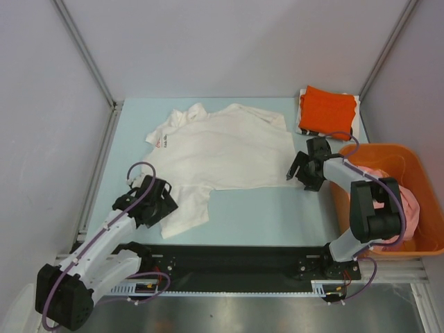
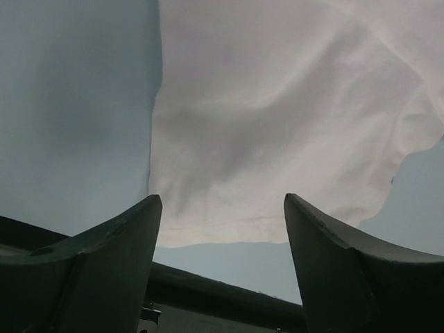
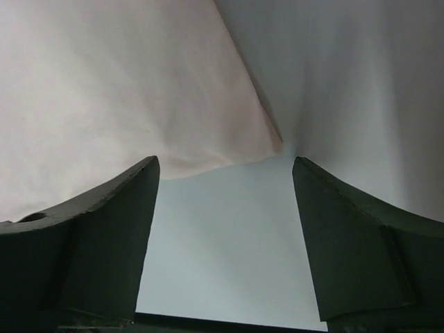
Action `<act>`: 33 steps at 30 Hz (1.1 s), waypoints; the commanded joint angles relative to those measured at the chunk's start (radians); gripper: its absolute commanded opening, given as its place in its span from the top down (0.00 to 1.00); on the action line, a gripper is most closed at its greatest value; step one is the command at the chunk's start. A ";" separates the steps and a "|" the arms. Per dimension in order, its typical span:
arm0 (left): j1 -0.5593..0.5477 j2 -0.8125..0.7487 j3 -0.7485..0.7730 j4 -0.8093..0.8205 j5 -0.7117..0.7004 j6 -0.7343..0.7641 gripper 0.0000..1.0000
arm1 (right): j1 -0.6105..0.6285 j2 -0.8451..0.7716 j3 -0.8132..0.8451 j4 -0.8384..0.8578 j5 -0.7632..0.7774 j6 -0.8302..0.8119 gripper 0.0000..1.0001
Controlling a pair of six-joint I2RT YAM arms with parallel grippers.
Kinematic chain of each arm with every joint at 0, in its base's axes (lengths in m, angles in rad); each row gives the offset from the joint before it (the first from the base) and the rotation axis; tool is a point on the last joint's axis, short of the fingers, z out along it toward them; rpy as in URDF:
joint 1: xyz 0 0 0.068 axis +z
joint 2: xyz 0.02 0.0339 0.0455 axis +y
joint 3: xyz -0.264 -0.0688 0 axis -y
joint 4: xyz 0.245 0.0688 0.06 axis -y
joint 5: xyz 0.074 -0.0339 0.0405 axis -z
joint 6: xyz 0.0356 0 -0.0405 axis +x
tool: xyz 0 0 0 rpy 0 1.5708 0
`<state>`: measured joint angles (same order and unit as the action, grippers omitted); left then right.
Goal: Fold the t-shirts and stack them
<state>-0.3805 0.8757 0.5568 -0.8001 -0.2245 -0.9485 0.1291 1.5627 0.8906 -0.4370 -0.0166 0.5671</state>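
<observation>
Risks snagging just 1 layer or missing cloth, with left gripper (image 2: 222, 197) and right gripper (image 3: 226, 159) both spread empty at edges of the white t-shirt (image 1: 222, 149).

The right gripper (image 3: 225, 163) sits low over the pale blue table (image 3: 222, 250), its two dark fingers (image 3: 104, 229) spread wide with only bare tabletop between them. Just beyond the fingertips lies the white t-shirt (image 3: 118, 83), its edge ending in a corner close ahead of one fingertip; plain grey fills the upper right
</observation>
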 commanded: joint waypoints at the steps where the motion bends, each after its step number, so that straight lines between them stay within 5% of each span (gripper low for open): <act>1: -0.027 -0.004 -0.035 -0.044 -0.065 -0.105 0.23 | 0.000 0.049 0.034 0.040 -0.008 -0.010 0.21; 5: -0.086 0.029 -0.046 -0.051 -0.104 -0.143 0.22 | 0.000 0.075 0.022 0.066 -0.016 -0.018 0.29; 9: -0.103 0.071 -0.072 -0.019 -0.088 -0.157 0.22 | -0.002 0.097 0.031 0.073 -0.022 -0.035 0.51; 15: -0.103 0.098 -0.126 0.036 -0.058 -0.154 0.27 | -0.002 0.114 0.044 0.084 -0.049 -0.044 0.71; 18: -0.103 0.079 -0.132 0.076 -0.049 -0.144 0.37 | -0.002 0.108 0.038 0.092 -0.054 -0.041 0.83; 22: -0.103 0.089 -0.106 0.183 -0.012 -0.084 0.79 | -0.002 0.103 0.030 0.107 -0.083 -0.030 1.00; 25: -0.103 0.140 0.041 0.177 -0.024 -0.038 1.00 | -0.002 0.085 0.034 0.109 -0.115 -0.023 1.00; 33: -0.058 0.111 0.466 0.026 -0.090 0.122 1.00 | -0.011 -0.162 0.181 -0.057 -0.137 -0.016 1.00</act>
<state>-0.4675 1.0161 0.8772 -0.7326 -0.2699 -0.9203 0.1265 1.5509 0.9527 -0.4294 -0.1326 0.5476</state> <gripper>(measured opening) 0.011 0.029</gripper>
